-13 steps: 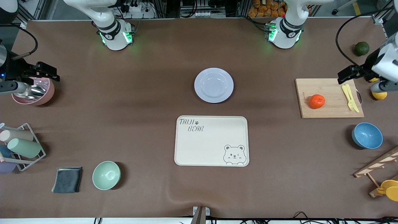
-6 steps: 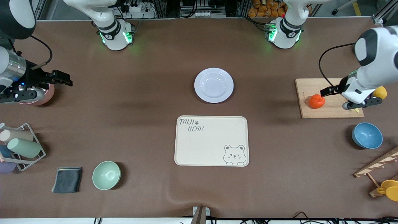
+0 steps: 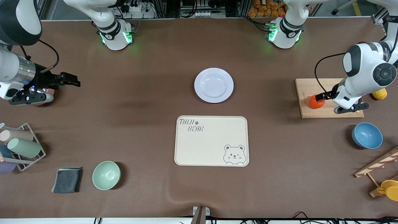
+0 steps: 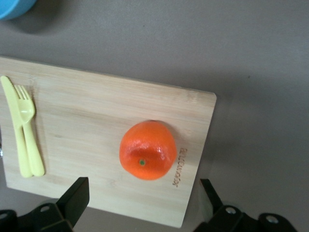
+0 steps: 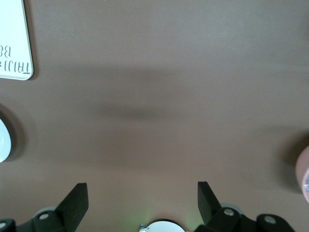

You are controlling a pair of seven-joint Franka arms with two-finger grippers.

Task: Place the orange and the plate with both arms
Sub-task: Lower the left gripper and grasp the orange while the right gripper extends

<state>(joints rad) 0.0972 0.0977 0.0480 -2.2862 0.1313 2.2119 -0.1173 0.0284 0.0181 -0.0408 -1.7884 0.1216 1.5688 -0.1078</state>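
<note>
The orange (image 3: 314, 102) lies on a wooden cutting board (image 3: 311, 85) at the left arm's end of the table. My left gripper (image 3: 322, 96) hangs open just above it. In the left wrist view the orange (image 4: 147, 150) sits a little ahead of the gap of the left gripper (image 4: 142, 186), untouched. The pale plate (image 3: 214, 85) rests in the middle of the table, farther from the front camera than the cream tray (image 3: 211, 143). My right gripper (image 3: 75, 83) is open and empty over bare mat at the right arm's end, well short of the plate; the right gripper (image 5: 141, 189) faces mostly brown mat.
A yellow fork and knife (image 4: 24, 130) lie on the board (image 4: 96, 116). A blue bowl (image 3: 367, 135), a lemon (image 3: 380, 93) and a wooden rack (image 3: 376, 163) are nearby. A green bowl (image 3: 106, 175), dark cloth (image 3: 67, 179) and cup rack (image 3: 21, 146) sit near the right arm's end.
The left gripper has swung in from the table's end, across the board, to above the orange. The right gripper has moved off the pink bowl toward the table's middle. Both stayed open.
</note>
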